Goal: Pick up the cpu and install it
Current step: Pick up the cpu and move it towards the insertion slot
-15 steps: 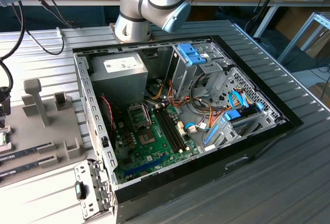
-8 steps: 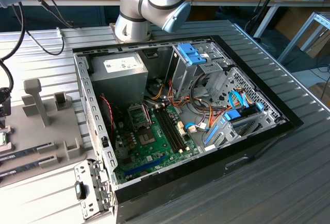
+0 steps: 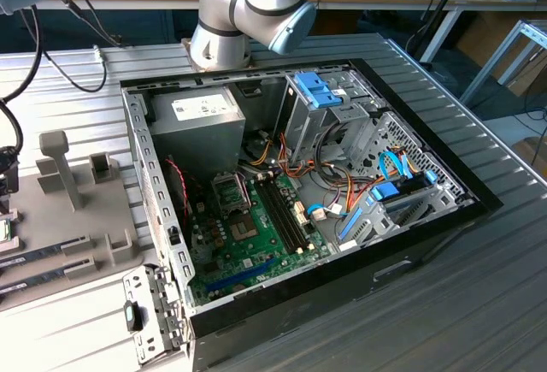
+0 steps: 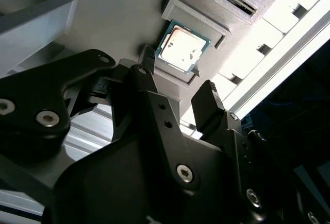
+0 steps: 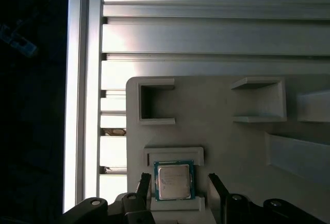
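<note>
The cpu (image 5: 174, 180) is a small square chip with a silver top and a thin green rim. It lies flat in a raised pocket of a grey fixture plate (image 5: 232, 147). In both wrist views my gripper (image 5: 178, 185) is open, with one black finger on each side of the chip and a gap to each edge. In the second wrist view the cpu (image 4: 183, 49) sits just beyond the gripper (image 4: 175, 80). The green motherboard (image 3: 248, 248) lies in the open computer case (image 3: 410, 244), with its silver socket (image 3: 231, 192) near the power supply.
The grey fixture plate (image 3: 77, 218) sits at the exterior view's left beside the case, with upright posts and slotted holders. Ribbed aluminium table slats (image 5: 206, 33) run past the plate. Cables and blue drive bays (image 3: 320, 90) crowd the case's far side. The arm's base (image 3: 248, 13) stands behind the case.
</note>
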Available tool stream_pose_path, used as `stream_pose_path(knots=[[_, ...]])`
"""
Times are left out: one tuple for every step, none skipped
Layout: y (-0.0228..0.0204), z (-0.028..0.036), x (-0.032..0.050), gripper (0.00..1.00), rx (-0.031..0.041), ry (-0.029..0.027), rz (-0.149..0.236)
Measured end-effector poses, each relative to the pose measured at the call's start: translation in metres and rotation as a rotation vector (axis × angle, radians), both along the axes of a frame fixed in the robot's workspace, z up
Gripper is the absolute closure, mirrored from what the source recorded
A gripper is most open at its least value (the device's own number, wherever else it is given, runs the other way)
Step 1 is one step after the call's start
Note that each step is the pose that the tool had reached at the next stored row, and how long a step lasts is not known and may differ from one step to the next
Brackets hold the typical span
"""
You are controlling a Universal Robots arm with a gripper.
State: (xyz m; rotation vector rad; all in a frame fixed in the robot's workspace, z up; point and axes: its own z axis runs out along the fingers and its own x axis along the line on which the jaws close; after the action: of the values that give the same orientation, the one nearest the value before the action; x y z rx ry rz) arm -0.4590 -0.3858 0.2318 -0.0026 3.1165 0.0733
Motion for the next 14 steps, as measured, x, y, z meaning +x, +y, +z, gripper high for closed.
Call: stream_pose_path(knots=[[0.0000, -0.0001, 0.0000, 0.44, 0.0000, 0.0000, 0.000], [0.0000, -0.0002, 0.0000, 0.44, 0.0000, 0.0001, 0.000], [-0.0001, -0.0004, 0.0000, 0.44, 0.0000, 0.0000, 0.000], [-0.0002, -0.0006, 0.0000, 0.44, 0.0000, 0.0000, 0.000], [-0.0003, -0.0009, 0.0000, 0.44, 0.0000, 0.0000, 0.000], [-0.0004, -0.0011, 0.0000, 0.44, 0.0000, 0.0000, 0.000], [-0.0005, -0.0012, 0.0000, 0.44, 0.0000, 0.0000, 0.000], [-0.0007, -0.0014, 0.0000, 0.44, 0.0000, 0.0000, 0.000], [-0.0009, -0.0017, 0.0000, 0.44, 0.0000, 0.0000, 0.000], [-0.0009, -0.0018, 0.0000, 0.44, 0.0000, 0.0000, 0.000], [-0.0010, -0.0019, 0.0000, 0.44, 0.0000, 0.0001, 0.000], [-0.0011, -0.0020, 0.0000, 0.44, -0.0001, 0.0000, 0.000], [-0.0012, -0.0023, 0.0000, 0.44, 0.0000, 0.0000, 0.000], [-0.0013, -0.0024, 0.0000, 0.44, 0.0000, 0.0000, 0.000]])
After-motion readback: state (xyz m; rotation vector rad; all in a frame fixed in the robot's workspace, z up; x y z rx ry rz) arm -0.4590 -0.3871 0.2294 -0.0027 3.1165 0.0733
